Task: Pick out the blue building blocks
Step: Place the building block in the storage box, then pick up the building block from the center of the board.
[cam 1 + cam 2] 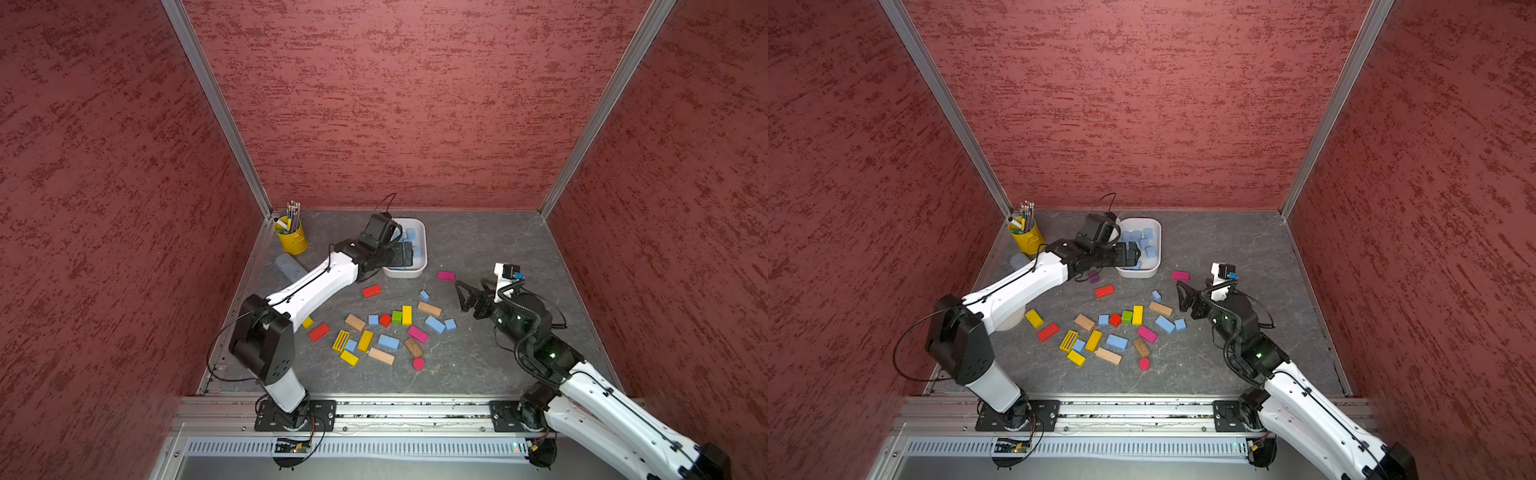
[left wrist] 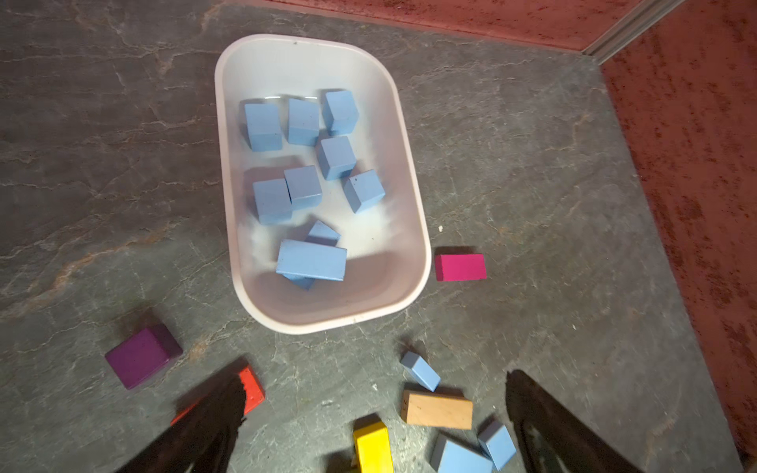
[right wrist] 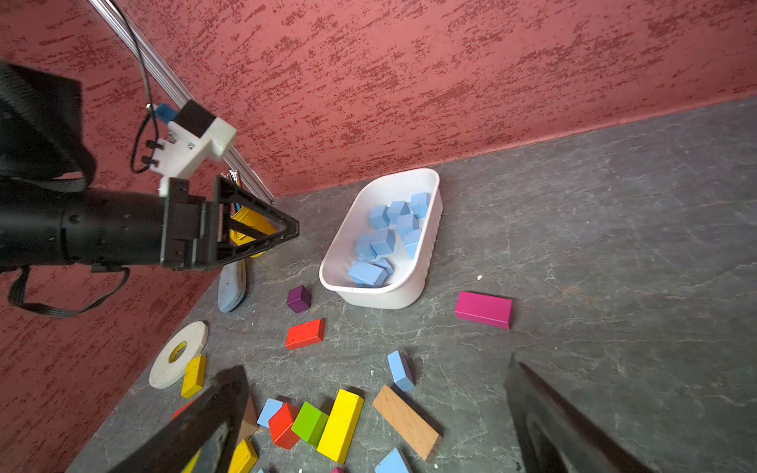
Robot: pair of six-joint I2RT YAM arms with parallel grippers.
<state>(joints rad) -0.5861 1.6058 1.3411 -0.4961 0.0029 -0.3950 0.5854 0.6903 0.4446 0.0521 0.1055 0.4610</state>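
Since the left gripper (image 1: 1131, 254) hangs spread wide and empty over the white plastic tub (image 1: 403, 272) — middle of the frame, holding a cluster of pale-blue wooden blocks (image 2: 262, 127) — the drop-off looks finished. The right gripper (image 1: 461, 296), equally wide and empty, hovers right of the mixed pile (image 1: 407, 315). Next, likely, a reach for the small blue block (image 1: 424, 296) beside the tan wooden plank (image 1: 429, 308), without nudging it.

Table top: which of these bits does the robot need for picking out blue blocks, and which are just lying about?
For the job: white tub; blue blocks inside it; loose blue blocks.

Lying about: red block; yellow block; pink block; purple block; green block; wooden block; pencil cup; tape roll; grey object.
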